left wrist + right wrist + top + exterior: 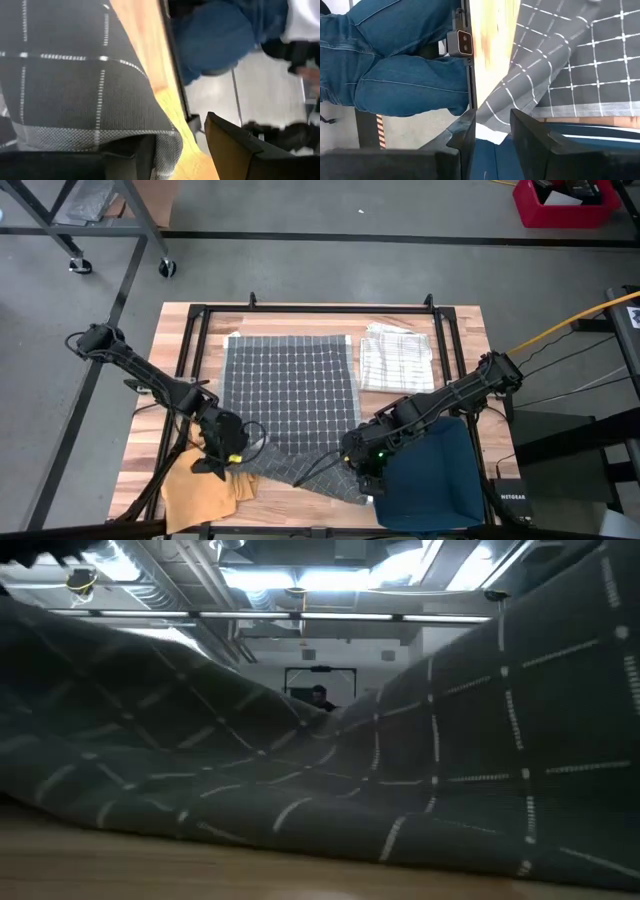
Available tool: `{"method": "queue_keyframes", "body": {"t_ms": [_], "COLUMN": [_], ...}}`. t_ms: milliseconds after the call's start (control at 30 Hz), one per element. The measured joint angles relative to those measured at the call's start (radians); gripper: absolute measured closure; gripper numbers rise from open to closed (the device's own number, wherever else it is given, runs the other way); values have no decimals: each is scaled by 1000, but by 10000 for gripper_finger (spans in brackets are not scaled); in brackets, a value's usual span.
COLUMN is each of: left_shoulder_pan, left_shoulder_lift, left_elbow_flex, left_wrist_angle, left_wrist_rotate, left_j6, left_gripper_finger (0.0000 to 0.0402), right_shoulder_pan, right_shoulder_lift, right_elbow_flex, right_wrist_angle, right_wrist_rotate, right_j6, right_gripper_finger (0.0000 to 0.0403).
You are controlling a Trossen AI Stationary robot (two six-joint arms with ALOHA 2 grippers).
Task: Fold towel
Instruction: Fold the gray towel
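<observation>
The grey checked towel (pixel 290 395) lies between the tools; left tool (pixel 222 460) and right tool (pixel 362 470) are parted at its near corners.

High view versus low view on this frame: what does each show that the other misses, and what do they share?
Only the high view shows both grippers, the left gripper and right gripper, at the near edge of the grey towel, plus a white checked cloth, a yellow cloth and a blue bin. Only the low view shows the ceiling lights and a distant person. Both show the grey towel and wooden table.
</observation>
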Motion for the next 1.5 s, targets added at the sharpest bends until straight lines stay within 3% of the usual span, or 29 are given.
{"method": "queue_keyframes", "body": {"t_ms": [267, 433, 533, 633, 767, 867, 1267, 1500], "left_shoulder_pan": [-133, -158, -160, -159, -160, -160, -161, -161], "left_shoulder_lift": [21, 21, 21, 21, 21, 21, 21, 21], "left_elbow_flex": [0, 0, 0, 0, 0, 0, 0, 0], "left_wrist_angle": [-110, -105, -137, -162, -123, -79, -38, -38], "left_wrist_rotate": [-112, -271, -385, -465, -468, -455, -358, -357], "left_j6": [30, 14, -3, -42, -22, -6, 0, 30], "left_gripper_finger": [254, 255, 255, 259, 268, 276, 303, 306], "right_shoulder_pan": [-1, -1, -1, -1, -36, -86, -360, -512], "right_shoulder_lift": [0, 0, 0, 0, 0, 0, 0, 20], "right_elbow_flex": [0, 0, 0, 0, -24, -64, -315, -405], "right_wrist_angle": [0, 0, 0, 0, 8, 39, 483, 685], "right_wrist_rotate": [3, 7, 69, 204, 344, 373, 324, 199], "right_j6": [-6, -70, -116, -157, -204, -212, -213, -156], "right_gripper_finger": [276, 276, 276, 276, 276, 276, 276, 276]}}
